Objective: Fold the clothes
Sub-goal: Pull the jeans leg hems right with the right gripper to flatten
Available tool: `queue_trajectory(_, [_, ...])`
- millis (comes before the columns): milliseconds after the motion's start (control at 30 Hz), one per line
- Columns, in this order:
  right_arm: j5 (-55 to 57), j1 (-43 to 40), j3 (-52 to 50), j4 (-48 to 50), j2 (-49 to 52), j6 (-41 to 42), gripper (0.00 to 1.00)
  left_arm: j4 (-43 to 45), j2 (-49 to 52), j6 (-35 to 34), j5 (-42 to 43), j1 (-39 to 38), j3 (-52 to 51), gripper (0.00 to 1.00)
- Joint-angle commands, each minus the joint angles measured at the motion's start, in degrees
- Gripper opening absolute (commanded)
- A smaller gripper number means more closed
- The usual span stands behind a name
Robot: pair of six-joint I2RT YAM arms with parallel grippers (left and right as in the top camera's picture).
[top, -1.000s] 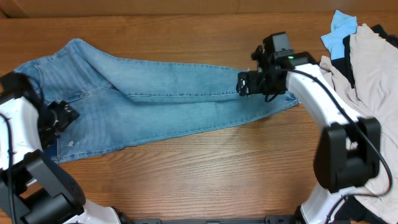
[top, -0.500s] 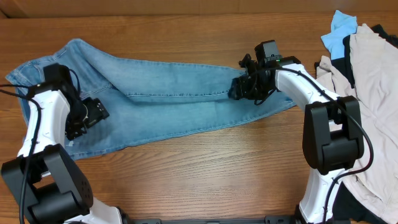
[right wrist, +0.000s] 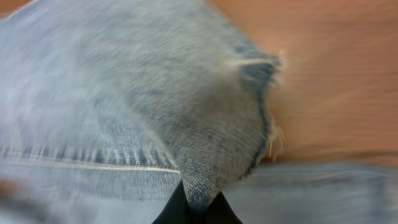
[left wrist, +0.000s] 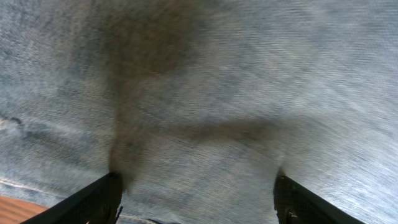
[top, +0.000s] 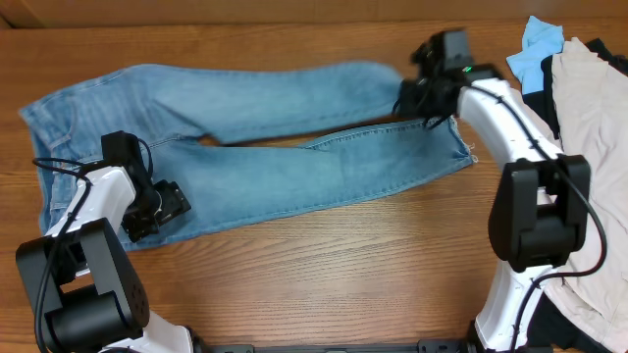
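Note:
The clothes are light-blue jeans (top: 294,172) lying across the wooden table, waist at the left, the two legs spread apart toward the right. My right gripper (top: 408,95) is shut on the far leg near its frayed hem. In the right wrist view a fold of denim (right wrist: 155,81) is pinched between the black fingertips of the right gripper (right wrist: 198,202). My left gripper (top: 169,206) rests open on the near hip area. In the left wrist view the denim (left wrist: 205,93) fills the frame between the left gripper's (left wrist: 198,190) spread fingers (left wrist: 93,202).
A pile of beige garments (top: 589,118) with a dark piece lies at the right edge, and a bright blue cloth (top: 538,44) lies behind it. Bare wood table (top: 343,265) shows in front of the jeans.
The right gripper shut on the far leg's end and pulled it toward the back, parting the legs. The left gripper moved nearer the front over the hip area.

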Motion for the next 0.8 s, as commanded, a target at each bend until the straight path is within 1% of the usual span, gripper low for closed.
queue_trajectory(0, [15.02,-4.92,3.58,0.00,-1.25,4.22,0.04,0.02,0.24,-0.11,-4.09,-0.37,-1.14,0.81])
queue_trajectory(67, [15.54,-7.13,3.61,0.35,-1.25,4.22,0.04,-0.02,0.24,-0.11,-4.44,-0.37,-1.14,0.83])
queue_trajectory(133, [15.37,-9.62,3.61,-0.24,-1.25,4.22,0.10,0.02,0.24,-0.11,-4.42,-0.37,-1.14,0.84])
queue_trajectory(167, [15.21,-10.32,3.61,-0.55,-1.25,4.20,0.22,0.09,0.24,-0.11,-4.42,-0.37,-1.14,0.84])
queue_trajectory(200, [14.91,-11.13,3.61,-0.83,-1.25,4.17,0.29,0.24,0.24,-0.09,-4.44,-0.37,-1.14,0.85])
queue_trajectory(233, [14.93,-11.45,3.61,-1.11,-1.25,4.15,0.34,0.37,0.24,-0.09,-4.44,-0.37,-1.11,0.86])
queue_trajectory(267, [14.93,-11.72,3.61,-1.31,-1.25,4.11,0.45,0.48,0.24,-0.09,-4.44,-0.37,-1.11,0.87])
queue_trajectory(300, [14.93,-11.89,3.61,-1.66,-1.25,3.93,0.61,0.55,0.24,-0.09,-4.44,-0.37,-1.11,0.87])
queue_trajectory(333, [14.95,-11.91,3.61,-1.99,-1.25,3.93,0.65,0.52,0.24,-0.09,-4.44,-0.37,-1.11,0.88])
queue_trajectory(467, [14.91,-11.89,3.61,-4.90,-1.25,3.98,0.67,0.11,0.22,0.37,-4.44,-0.37,-1.07,0.89])
queue_trajectory(500, [14.64,-11.87,3.61,-6.32,-1.25,4.00,0.69,-0.17,0.17,0.98,-4.48,-0.37,-1.01,0.90])
queue_trajectory(567, [12.63,-11.89,3.61,-10.78,-1.36,4.13,0.72,-1.57,0.02,1.40,-4.92,-0.33,-0.09,0.99])
queue_trajectory(700, [11.85,-11.96,3.61,-16.09,-3.23,7.21,0.76,-5.79,-0.68,1.09,-4.85,-0.33,4.35,1.00])
queue_trajectory(767, [11.85,-11.96,3.61,-17.75,-5.68,7.23,0.76,-7.56,-1.62,1.07,-4.90,-0.33,7.02,1.00])
